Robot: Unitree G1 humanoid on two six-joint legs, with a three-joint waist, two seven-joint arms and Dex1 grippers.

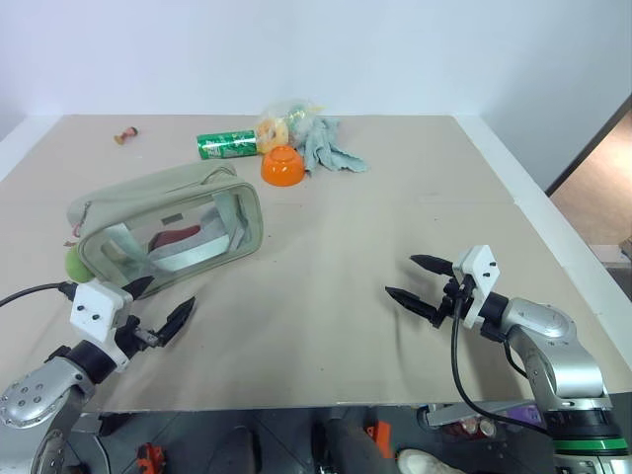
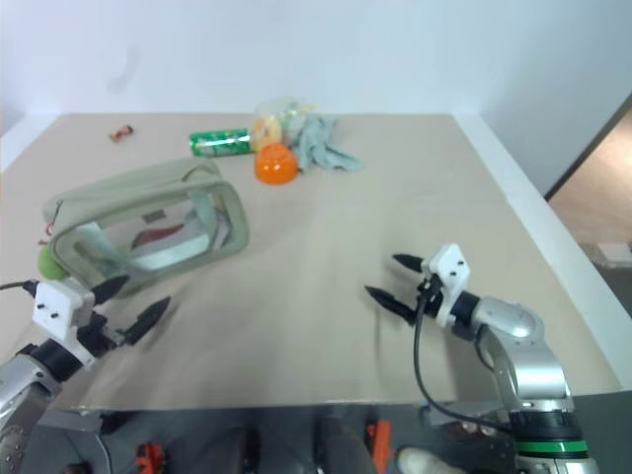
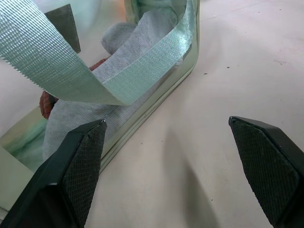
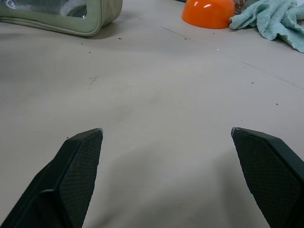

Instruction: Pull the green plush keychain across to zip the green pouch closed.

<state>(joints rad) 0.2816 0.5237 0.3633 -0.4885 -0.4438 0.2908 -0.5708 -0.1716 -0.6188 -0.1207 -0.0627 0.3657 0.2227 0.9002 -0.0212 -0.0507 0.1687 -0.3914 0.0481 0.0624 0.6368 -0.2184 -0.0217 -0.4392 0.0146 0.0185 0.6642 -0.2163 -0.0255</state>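
Left claw (image 1: 158, 311), released and empty, hovers low over the desk (image 1: 395, 197) just short of the green pouch (image 1: 168, 222), fingers spread toward its clear side panel, presumably staged for a reach. The green plush keychain (image 1: 74, 262) sits at the pouch's near end, just beyond and to the outer side of this claw, so the pull must run away from it. Right claw (image 1: 423, 284), likewise released and empty, waits well apart from the pouch. Farther off lie an orange bowl (image 1: 282, 165), rag (image 1: 328, 145) and can (image 1: 226, 144).
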